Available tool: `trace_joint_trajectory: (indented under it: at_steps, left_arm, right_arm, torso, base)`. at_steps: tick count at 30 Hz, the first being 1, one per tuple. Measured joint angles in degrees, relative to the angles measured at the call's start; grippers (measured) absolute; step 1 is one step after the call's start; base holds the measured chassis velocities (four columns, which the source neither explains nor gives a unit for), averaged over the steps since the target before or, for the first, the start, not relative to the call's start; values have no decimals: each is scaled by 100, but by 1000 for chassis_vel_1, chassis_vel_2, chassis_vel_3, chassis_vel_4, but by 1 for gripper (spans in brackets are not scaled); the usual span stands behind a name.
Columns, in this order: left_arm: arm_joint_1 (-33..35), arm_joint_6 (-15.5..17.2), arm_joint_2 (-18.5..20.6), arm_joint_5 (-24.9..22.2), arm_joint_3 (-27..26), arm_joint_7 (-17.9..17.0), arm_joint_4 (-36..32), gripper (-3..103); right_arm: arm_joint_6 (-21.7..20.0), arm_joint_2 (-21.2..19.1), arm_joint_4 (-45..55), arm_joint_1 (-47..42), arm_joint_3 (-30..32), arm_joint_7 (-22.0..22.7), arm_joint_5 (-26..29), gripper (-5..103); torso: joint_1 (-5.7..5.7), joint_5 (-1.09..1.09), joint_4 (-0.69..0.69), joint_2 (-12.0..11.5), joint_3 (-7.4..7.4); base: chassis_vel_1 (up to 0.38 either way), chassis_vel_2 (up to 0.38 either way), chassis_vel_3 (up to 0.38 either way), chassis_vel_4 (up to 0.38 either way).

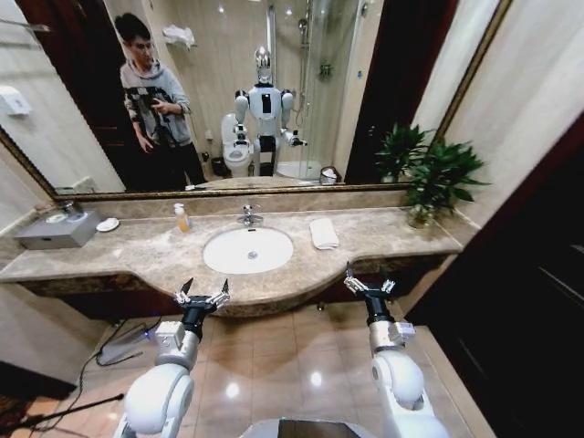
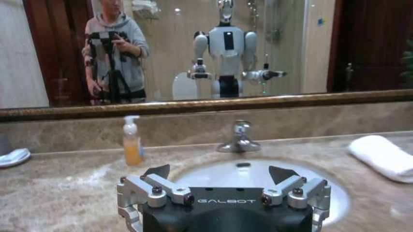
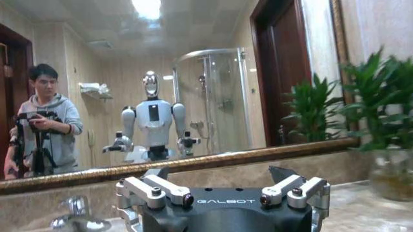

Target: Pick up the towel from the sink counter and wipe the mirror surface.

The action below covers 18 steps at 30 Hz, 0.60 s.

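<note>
Towel [image 1: 323, 233] sits untouched near the tabletop's [image 1: 146, 255] back edge, right of the basin [image 1: 248, 250]. Both grippers, left [image 1: 202, 296] and right [image 1: 368, 286], hover spread off the front edge. Pickup hasn't started; right one needs to reach in.

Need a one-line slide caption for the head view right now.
Both grippers, left gripper and right gripper, open before the sink counter; towel lies untouched beside the basin.

In the left wrist view we see the towel [image 2: 384, 156] cut off by the picture's edge, and our left claw [image 2: 221, 173] hides the basin's [image 2: 213, 175] front. In the head view the mirror surface [image 1: 82, 109] runs out past the frame, and the desk's [image 1: 137, 251] left end is cut off too.
</note>
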Motion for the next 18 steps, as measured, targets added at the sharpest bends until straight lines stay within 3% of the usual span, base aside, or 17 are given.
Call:
trace_joint_trajectory:
  at_steps: [4, 9, 13, 16, 18]
  left_arm:
    - [-1, 0, 1, 0, -1, -1, 0, 100]
    - [-1, 0, 0, 0, 0, 0, 0, 100]
    - [1, 0, 0, 0, 1, 0, 0, 100]
    - [3, 0, -1, 0, 1, 0, 0, 100]
    - [2, 0, -1, 0, 1, 1, 0, 100]
  right_arm:
    - [-37, -186, -33, 93, 46, 21, 158, 100]
    - [-266, -355, -35, 148, 8, -10, 425, 100]
    - [-689, -483, -70, 288, -50, -13, 532, 100]
    - [-1329, -778, -247, 688, -164, -7, 855, 100]
    - [-1423, -851, -315, 815, -197, -7, 940, 100]
  torso:
    - [7, -4, 1, -2, 2]
    - [4, -1, -4, -2, 1]
    - [-2, 0, -3, 0, 0]
    - [-5, 1, -1, 1, -1]
    - [-5, 0, -1, 2, -1]
  base:
    - [-43, 298, 37, -225]
    - [-53, 36, 18, -2]
    - [-27, -40, -6, 29]
    - [18, -63, -3, 69]
    - [8, -28, -3, 26]
